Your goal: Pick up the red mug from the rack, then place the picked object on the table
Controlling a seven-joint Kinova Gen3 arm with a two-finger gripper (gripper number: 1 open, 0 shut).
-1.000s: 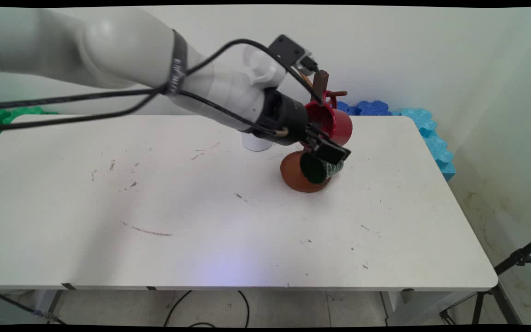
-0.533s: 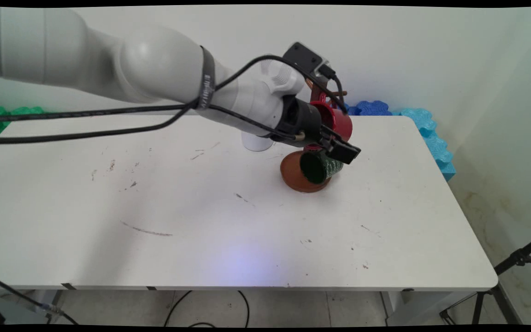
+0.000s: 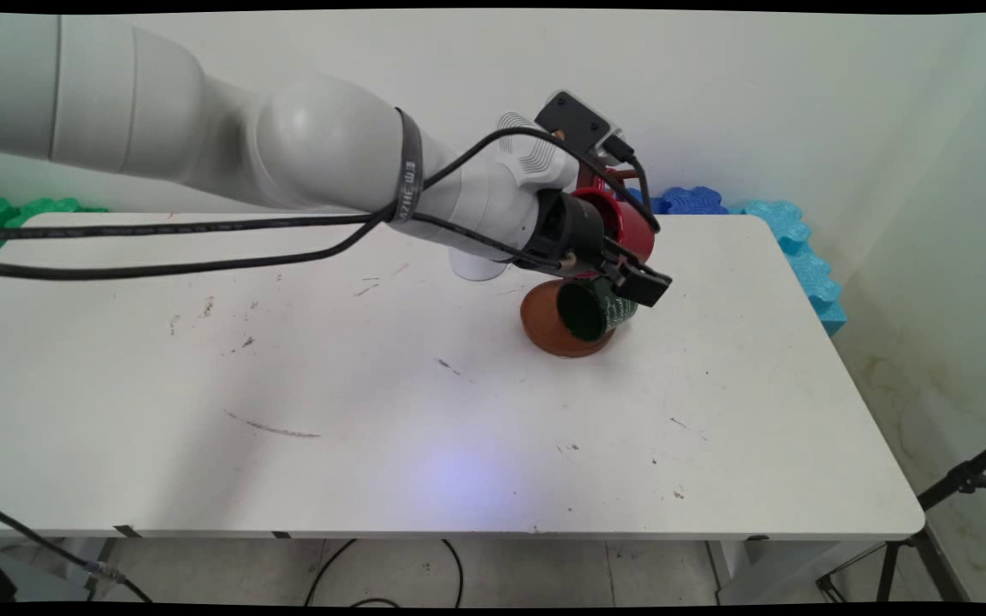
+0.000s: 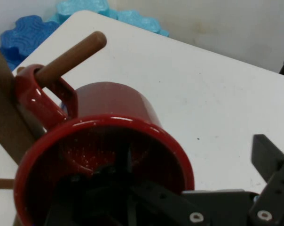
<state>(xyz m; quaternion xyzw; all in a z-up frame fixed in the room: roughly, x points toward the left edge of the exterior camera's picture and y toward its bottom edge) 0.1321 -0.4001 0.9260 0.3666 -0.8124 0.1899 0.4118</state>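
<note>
A red mug (image 3: 632, 224) hangs by its handle on a wooden peg (image 4: 74, 55) of a brown mug stand (image 3: 546, 329). My gripper (image 3: 635, 267) is at the mug's mouth. In the hand view the red mug (image 4: 118, 110) fills the middle. One finger reaches inside it. The other finger (image 4: 269, 160) stands outside to the right, with a gap to the mug's wall, so the gripper (image 4: 198, 181) is open astride the rim. A dark green mug (image 3: 593, 310) hangs lower on the same stand, just under my hand.
A white cup (image 3: 476, 267) stands behind the arm, left of the stand. Blue foam tiles (image 3: 792, 235) line the table's far right corner and green ones (image 3: 22, 210) lie at the far left. A tripod leg (image 3: 959, 483) stands off the table's right front.
The arm has swung to the right and a little down, carrying the open hand with it. The green mug and the stand's base have stayed put.
</note>
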